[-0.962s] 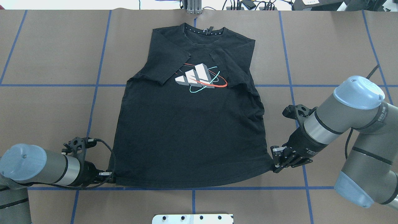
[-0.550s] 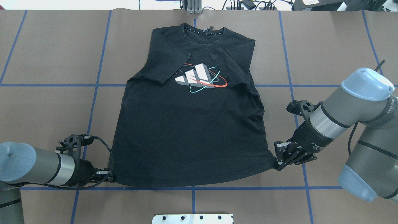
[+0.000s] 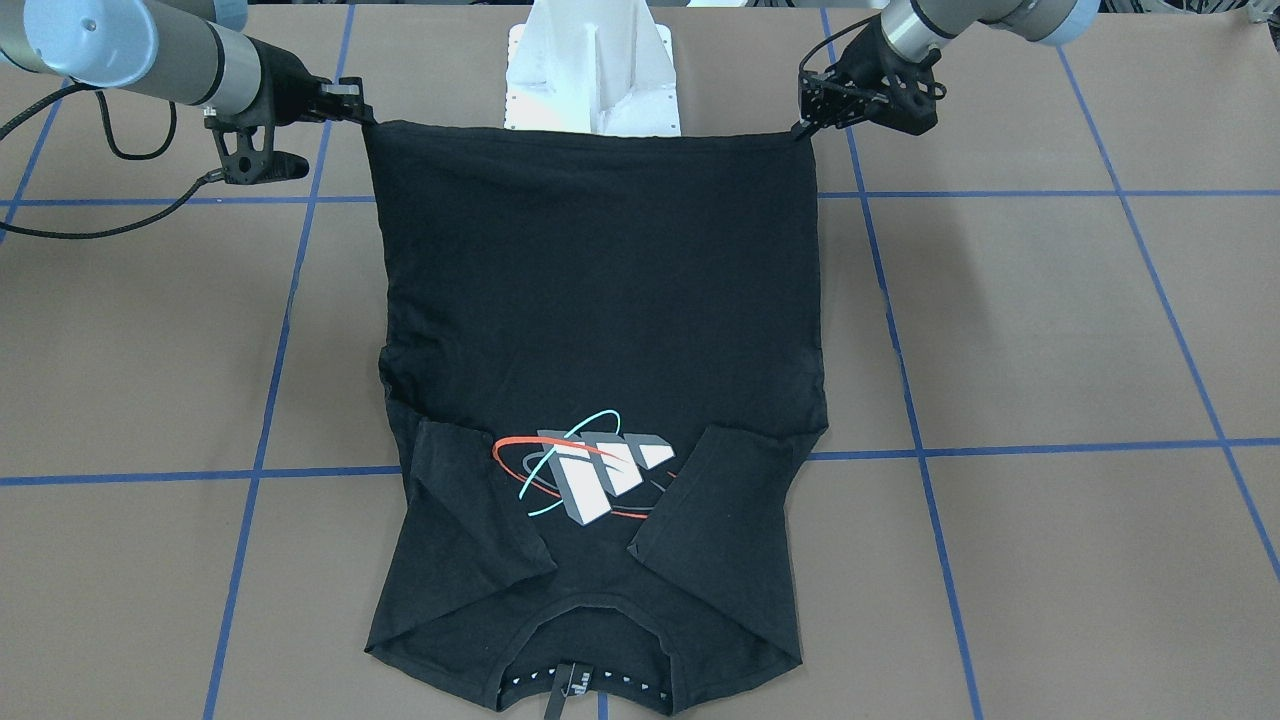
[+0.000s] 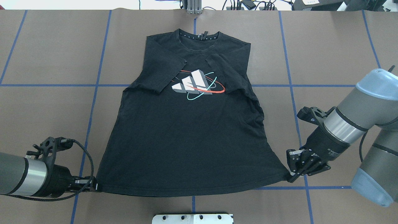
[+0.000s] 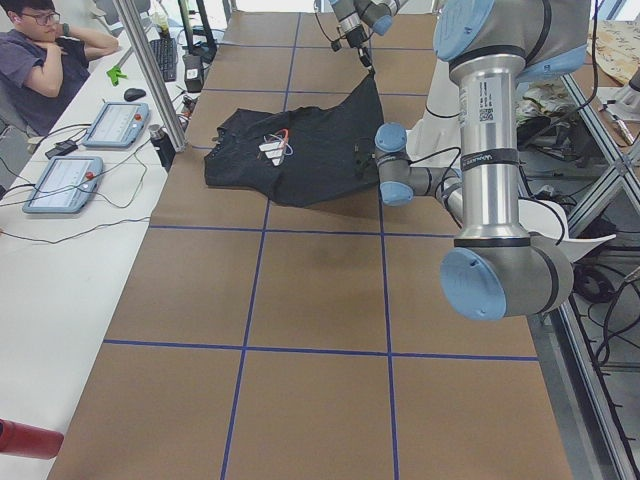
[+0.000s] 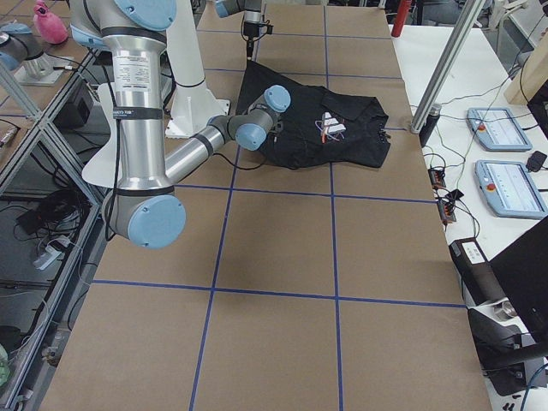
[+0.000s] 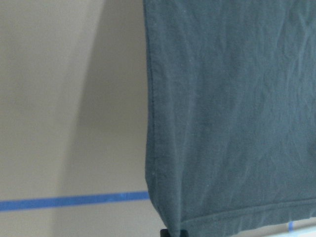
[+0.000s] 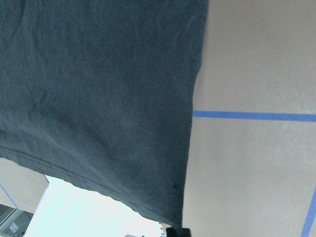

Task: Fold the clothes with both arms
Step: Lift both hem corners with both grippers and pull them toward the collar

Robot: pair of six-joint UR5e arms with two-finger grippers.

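The black T-shirt (image 4: 186,140) is held by its two bottom corners. The jaws of the left gripper (image 4: 93,187) are closed on one corner, and those of the right gripper (image 4: 291,178) on the other. Since a moment ago, the corners have been lifted higher. The hem is lifted. The collar end is laid on the brown desk (image 4: 56,46), which is marked with blue tape lines (image 4: 46,85). A person (image 5: 40,55) is seated at a white side table (image 5: 60,260).

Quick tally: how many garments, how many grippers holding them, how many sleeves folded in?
T-shirt: 1
Grippers holding its hem corners, left gripper and right gripper: 2
Sleeves folded inward: 2
Total: 5
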